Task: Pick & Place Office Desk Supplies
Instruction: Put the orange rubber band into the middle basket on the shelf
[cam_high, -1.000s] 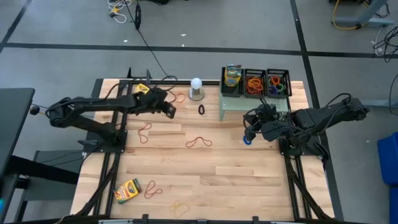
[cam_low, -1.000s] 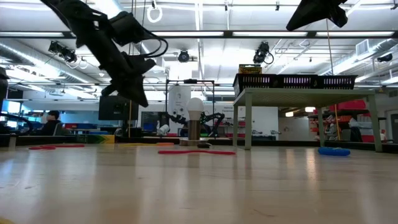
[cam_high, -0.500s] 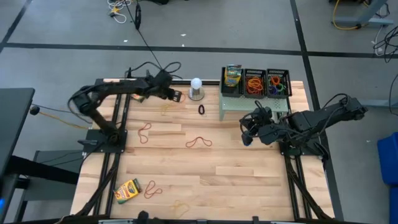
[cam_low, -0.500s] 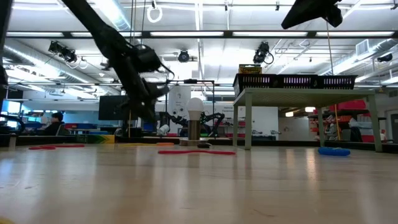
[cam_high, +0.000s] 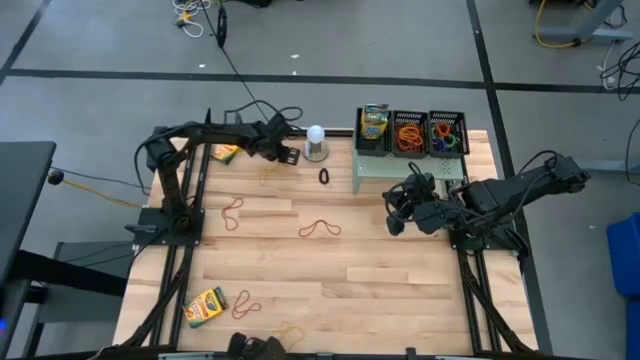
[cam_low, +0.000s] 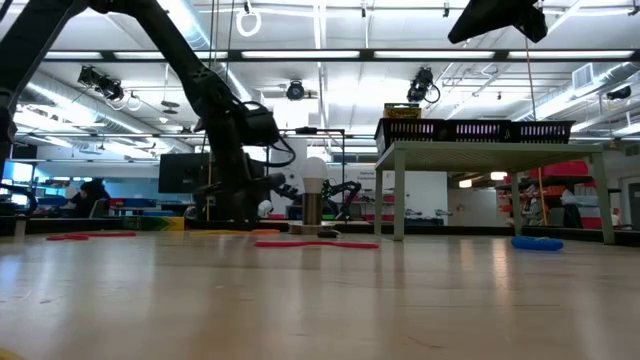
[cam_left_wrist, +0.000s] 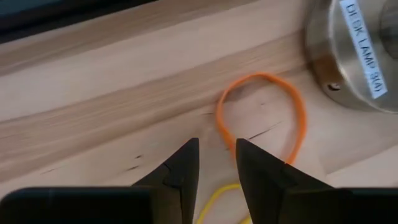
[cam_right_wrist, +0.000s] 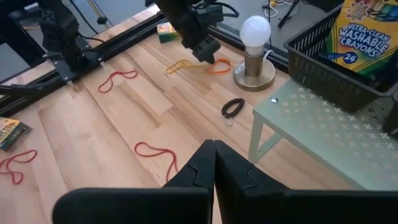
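My left gripper (cam_left_wrist: 216, 152) stands open and low over the wood by the table's far edge, pointing steeply down. It is just left of the desk lamp's metal base (cam_left_wrist: 354, 56). An orange rubber band (cam_left_wrist: 298, 118) lies flat on the table; its near edge runs under one fingertip. A yellow band (cam_left_wrist: 219, 198) lies between the fingers. My right gripper (cam_right_wrist: 214, 148) is shut with nothing in it, raised in front of the pale green riser (cam_high: 400, 168). The riser carries black baskets, one with a crayon box (cam_high: 374, 122) and two with bands (cam_high: 408, 132). My left gripper points down beside the orange band's curved edge (cam_left_wrist: 222, 127), with one fingertip (cam_left_wrist: 244, 152) over that edge. Whether the fingertip touches the band or the table, I cannot tell.
Red bands (cam_high: 232, 210) (cam_high: 319, 229) (cam_high: 245, 305) lie about the table's middle and near left, and a black band (cam_high: 324, 176) sits by the riser. Crayon boxes lie at the near left (cam_high: 206, 306) and far left (cam_high: 226, 152). A blue band (cam_low: 540, 243) lies under the right arm.
My left gripper has swung from the table's middle left toward the far edge and the lamp. It has sunk close to the wood by the orange band, tipping more steeply down.
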